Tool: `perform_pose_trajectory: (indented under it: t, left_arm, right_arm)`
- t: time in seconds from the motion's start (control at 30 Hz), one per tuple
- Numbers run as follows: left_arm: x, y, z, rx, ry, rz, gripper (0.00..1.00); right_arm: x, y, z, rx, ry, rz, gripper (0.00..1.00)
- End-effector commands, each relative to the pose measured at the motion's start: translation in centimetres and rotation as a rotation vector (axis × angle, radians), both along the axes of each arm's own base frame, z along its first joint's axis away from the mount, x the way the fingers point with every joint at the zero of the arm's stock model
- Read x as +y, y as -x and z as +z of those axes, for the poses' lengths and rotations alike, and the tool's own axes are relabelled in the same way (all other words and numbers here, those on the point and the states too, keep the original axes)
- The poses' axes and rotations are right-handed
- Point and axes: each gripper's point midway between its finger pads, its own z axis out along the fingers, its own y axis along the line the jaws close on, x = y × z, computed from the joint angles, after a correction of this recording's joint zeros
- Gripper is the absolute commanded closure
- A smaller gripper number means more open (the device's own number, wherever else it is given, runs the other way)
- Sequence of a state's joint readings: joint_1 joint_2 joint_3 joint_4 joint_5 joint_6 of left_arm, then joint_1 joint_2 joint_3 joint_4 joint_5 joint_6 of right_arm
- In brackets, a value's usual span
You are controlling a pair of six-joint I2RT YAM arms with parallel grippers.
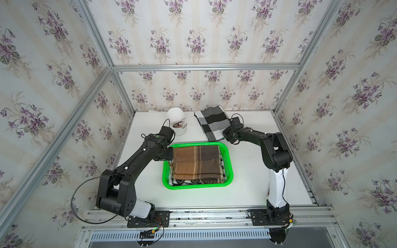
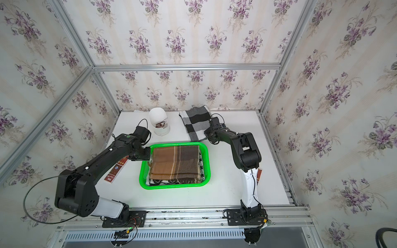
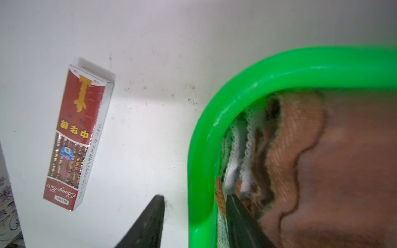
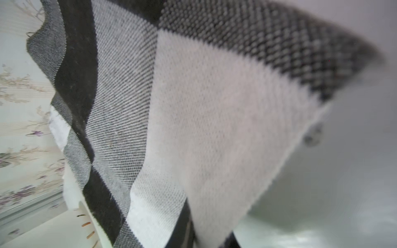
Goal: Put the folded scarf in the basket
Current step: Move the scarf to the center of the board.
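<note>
Table (image 1: 247, 182) white, both arms reaching out over it. Red box (image 2: 117, 168) lies flat on the table left of the basket, half hidden under the left arm in a top view, clear in the left wrist view (image 3: 77, 137). Basket (image 1: 197, 187) green, mid-table, seen in both top views (image 2: 174, 186). Brown plaid scarf (image 1: 197, 164) folded, lying inside the basket on top of a white-and-black patterned cloth (image 1: 222, 169) that pokes out at the right and front edges. Left tool (image 3: 194, 199) spread, holding nothing, straddling the basket's left rim (image 3: 199, 150): one finger (image 3: 150, 219) outside over the table, the other finger (image 3: 240, 219) inside, against the scarf's edge (image 3: 343, 161). Behind the basket, apart from it, the checked scarf (image 1: 211, 123) in black, white and grey lies folded at the far edge of the table. Right tool (image 1: 225, 132) at its right edge, pressed together, pinching the cloth; in the right wrist view the fabric (image 4: 193, 118) fills the frame and the fingertips barely show. White pot with small things in it stands just left of the checked scarf.
</note>
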State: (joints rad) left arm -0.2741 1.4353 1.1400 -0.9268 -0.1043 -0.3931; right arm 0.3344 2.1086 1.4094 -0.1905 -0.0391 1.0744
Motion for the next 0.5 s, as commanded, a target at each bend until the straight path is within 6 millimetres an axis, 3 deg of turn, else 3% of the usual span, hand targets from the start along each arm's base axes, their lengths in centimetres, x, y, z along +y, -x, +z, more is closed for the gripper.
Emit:
perform_pose_trajectory:
  t: [0.0, 0.07, 0.2, 0.3, 0.47]
  left_arm:
    - [-0.2, -0.3, 4.1, -0.092, 0.017, 0.006, 0.46]
    - [-1.4, -1.1, 6.9, -0.156, 0.070, -0.014, 0.43]
    - [-6.4, -4.2, 11.4, -0.274, 0.248, -0.130, 0.39]
    - [-11.2, -7.8, 11.8, -0.266, 0.304, -0.237, 0.37]
    - [-21.2, -14.0, 11.1, -0.290, 0.407, -0.452, 0.32]
  right_arm:
    - [-4.4, 2.7, -0.6, 0.090, 0.239, 0.107, 0.96]
    - [-6.9, 4.0, -0.5, 0.118, 0.286, 0.150, 1.00]
    - [-12.8, 7.0, 0.6, 0.133, 0.387, 0.180, 1.00]
    - [-15.9, 9.0, 1.7, 0.154, 0.476, 0.178, 1.00]
    - [-16.9, 11.5, 2.2, 0.145, 0.473, 0.160, 1.00]
